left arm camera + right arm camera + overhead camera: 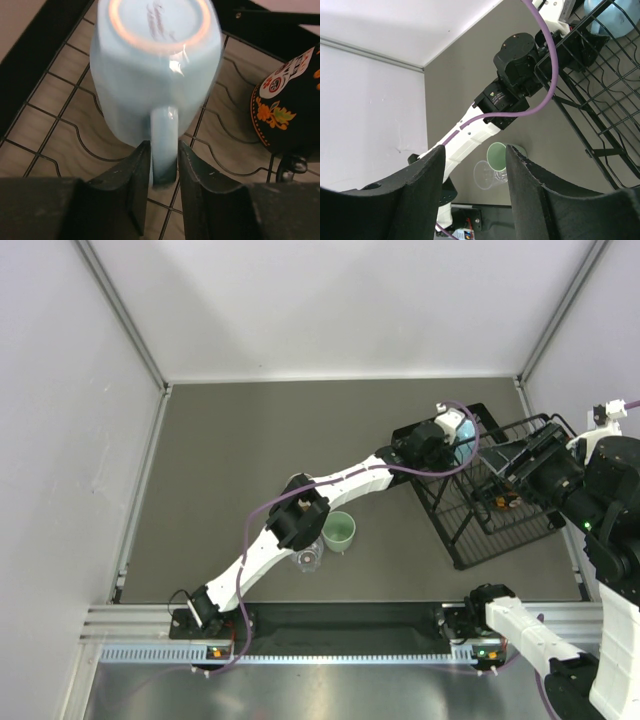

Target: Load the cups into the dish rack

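Light blue handled mug (157,75) inverted, base up, over far wires of black wire dish rack (35,55); handle pointing straight back into left jaws, clenched on it. Right jaws spread, empty, at rack's right side.

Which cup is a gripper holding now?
The light blue mug: the left gripper pinches its handle over the dish rack. The green tumbler and clear cup stand free.
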Tool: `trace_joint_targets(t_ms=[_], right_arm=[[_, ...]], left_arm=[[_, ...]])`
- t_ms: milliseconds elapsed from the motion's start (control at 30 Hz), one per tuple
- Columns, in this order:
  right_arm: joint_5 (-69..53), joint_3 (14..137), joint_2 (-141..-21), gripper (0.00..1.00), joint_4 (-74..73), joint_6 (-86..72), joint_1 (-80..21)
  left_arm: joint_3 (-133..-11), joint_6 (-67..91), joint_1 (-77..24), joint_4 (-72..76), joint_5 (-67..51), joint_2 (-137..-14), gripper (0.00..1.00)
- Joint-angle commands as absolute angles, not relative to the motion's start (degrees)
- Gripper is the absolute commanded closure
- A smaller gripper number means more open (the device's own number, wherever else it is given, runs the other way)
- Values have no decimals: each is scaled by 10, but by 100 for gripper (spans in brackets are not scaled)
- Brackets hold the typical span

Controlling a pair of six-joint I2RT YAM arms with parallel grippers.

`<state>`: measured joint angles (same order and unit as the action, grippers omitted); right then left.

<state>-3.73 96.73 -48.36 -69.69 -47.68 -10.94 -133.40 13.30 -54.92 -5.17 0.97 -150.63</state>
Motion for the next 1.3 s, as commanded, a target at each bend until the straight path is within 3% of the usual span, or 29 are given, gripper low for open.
trace_joint_targets(t_ms=[0, 500, 967, 1267], right_arm=[[-33, 975, -479, 48, -679, -476, -103], [-37, 998, -499, 48, -686, -456, -103], [-77, 960, -528, 45, -716, -379, -103], [-96, 953, -605, 43, -696, -370, -109]], left_arm=[[-1362, 124, -554, 4, 11, -1499, 66], [-1327, 132, -548, 11, 7, -1471, 56], [-1198, 136, -500, -31, 39, -1313, 48], [-1013, 179, -447, -82, 105, -1115, 49]])
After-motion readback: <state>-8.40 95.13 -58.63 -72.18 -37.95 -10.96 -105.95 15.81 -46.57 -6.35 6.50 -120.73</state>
